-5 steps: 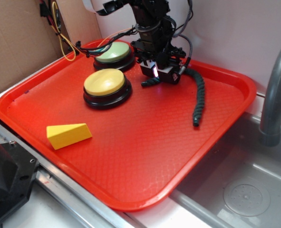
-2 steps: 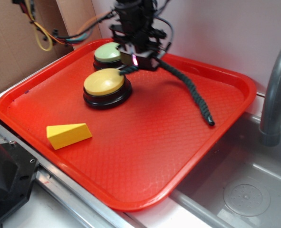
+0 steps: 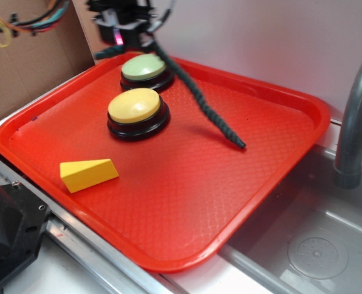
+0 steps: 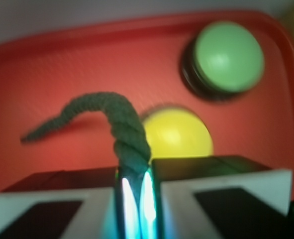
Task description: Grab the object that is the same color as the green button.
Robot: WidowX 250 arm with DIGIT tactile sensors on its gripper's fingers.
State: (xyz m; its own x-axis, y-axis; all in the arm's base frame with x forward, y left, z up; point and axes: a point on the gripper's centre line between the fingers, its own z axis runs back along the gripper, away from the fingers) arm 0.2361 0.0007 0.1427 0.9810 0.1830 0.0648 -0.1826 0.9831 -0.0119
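My gripper (image 3: pixel 124 38) hangs high at the back left, above the tray's far rim, shut on the dark green twisted rope (image 3: pixel 199 98). The rope slants down to the right from the jaws, and its free end (image 3: pixel 239 144) touches the red tray (image 3: pixel 187 208). In the wrist view the rope (image 4: pixel 119 117) rises from between my closed fingers (image 4: pixel 135 191) and bends left. The green button (image 3: pixel 143 67) sits at the tray's back, below my gripper; it also shows in the wrist view (image 4: pixel 228 56).
A yellow-topped button (image 3: pixel 135 106) stands in front of the green one. A yellow wedge block (image 3: pixel 87 174) lies near the tray's front left. A grey sink (image 3: pixel 315 245) and faucet (image 3: pixel 355 122) are to the right; a cardboard box (image 3: pixel 21 61) with cables stands at the left.
My gripper has risen and moved left with the rope held, from beside the green button to above the tray's back-left rim. The rope has straightened and dragged leftward.
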